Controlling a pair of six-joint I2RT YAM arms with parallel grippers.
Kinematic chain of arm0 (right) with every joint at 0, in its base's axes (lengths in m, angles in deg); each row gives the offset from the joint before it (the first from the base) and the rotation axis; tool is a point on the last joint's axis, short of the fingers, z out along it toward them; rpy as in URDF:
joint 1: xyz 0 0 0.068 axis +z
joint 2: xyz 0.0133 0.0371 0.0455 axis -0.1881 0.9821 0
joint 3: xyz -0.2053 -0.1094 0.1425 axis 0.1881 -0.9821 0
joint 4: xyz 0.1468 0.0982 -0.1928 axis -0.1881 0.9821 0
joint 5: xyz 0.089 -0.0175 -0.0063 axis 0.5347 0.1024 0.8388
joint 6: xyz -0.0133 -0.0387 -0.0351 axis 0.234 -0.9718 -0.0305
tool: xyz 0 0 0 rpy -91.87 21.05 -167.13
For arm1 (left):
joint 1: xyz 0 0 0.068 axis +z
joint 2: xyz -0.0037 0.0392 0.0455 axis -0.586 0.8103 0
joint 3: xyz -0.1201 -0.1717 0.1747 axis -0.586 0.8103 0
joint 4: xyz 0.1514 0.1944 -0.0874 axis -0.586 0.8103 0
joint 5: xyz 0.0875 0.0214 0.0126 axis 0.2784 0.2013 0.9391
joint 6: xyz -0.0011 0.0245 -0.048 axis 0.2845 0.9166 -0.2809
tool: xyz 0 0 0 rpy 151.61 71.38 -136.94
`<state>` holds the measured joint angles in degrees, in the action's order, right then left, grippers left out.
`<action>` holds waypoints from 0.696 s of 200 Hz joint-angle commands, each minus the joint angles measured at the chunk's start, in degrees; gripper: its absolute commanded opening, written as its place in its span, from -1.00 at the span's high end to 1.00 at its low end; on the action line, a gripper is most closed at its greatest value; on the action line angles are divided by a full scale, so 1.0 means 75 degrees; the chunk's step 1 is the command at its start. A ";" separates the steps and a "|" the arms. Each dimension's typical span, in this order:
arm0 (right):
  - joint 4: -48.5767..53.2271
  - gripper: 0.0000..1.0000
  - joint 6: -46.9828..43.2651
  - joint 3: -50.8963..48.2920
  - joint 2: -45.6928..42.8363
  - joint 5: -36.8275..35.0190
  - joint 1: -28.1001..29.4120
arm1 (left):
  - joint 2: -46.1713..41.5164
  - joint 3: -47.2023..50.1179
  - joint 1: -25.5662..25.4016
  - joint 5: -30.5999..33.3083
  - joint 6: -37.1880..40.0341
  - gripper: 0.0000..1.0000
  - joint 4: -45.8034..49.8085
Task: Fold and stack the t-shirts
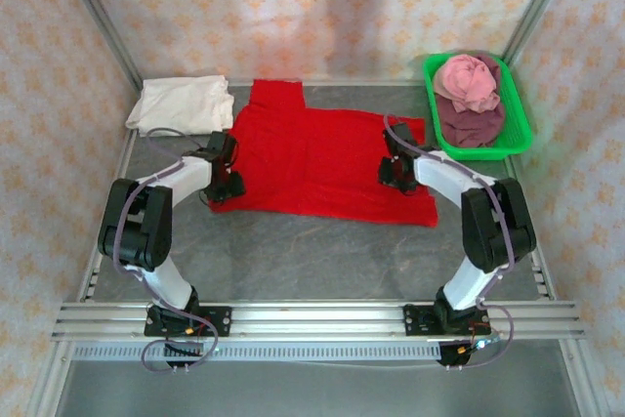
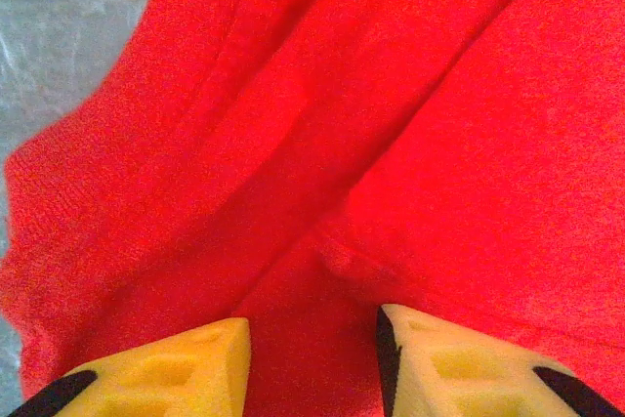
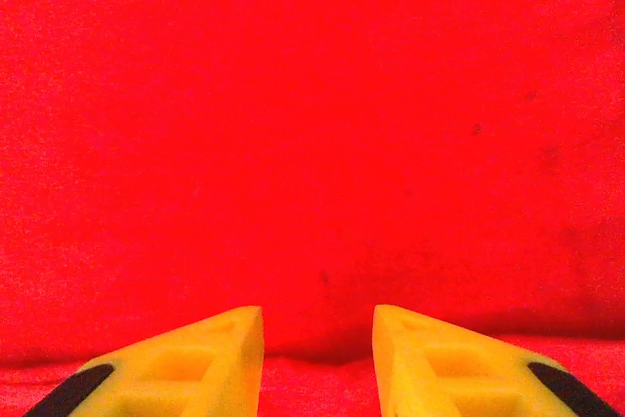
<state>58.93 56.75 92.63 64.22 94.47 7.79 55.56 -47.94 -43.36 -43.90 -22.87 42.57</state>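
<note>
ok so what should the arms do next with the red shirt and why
Probably close both grippers to pinch the cloth: the left gripper and right gripper sit low over the red shirt near its two sides, fingers apart, and it lies flat, folded in half lengthwise.

**My workplace: a closed-in robot test cell, the sort a lab builds.**

My left arm [image 1: 146, 217] and right arm [image 1: 488, 222] are bolted to a slotted aluminium rail [image 1: 312, 317] along the near edge of a plain grey worktop [image 1: 322, 261], and a loose cable [image 1: 148, 358] loops out below the left base. Aluminium frame posts [image 1: 98, 17] rise at the back corners and carry wall panels [image 1: 322, 7] printed with one repeating pale floral pattern. The panels shut the worktop in on three sides like a booth. What lies on it looks like test props: a red t-shirt [image 1: 312, 158] folded in half, a folded cream t-shirt [image 1: 181, 104] at the back left, and a green plastic tray [image 1: 520, 119] at the back right.
</note>
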 commanded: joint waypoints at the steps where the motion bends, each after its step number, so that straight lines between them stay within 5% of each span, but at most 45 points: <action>1: 0.0035 0.31 -0.0243 0.0109 0.0133 0.0247 -0.0005 | -0.0197 0.0485 0.0035 0.0067 -0.0333 0.24 0.0078; 74: 0.0304 0.27 0.0147 -0.0435 -0.0617 -0.0484 -0.0313 | -0.2228 0.2653 0.0036 0.0119 -0.1252 0.27 0.0335; 139: 0.0744 0.22 0.0289 -0.0292 -0.0323 -0.0303 -0.1156 | -0.1803 0.1884 0.0027 0.0422 -0.0881 0.27 0.0516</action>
<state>61.07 58.10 89.94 60.81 93.57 -0.89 39.30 -31.84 -43.36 -43.07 -30.15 43.07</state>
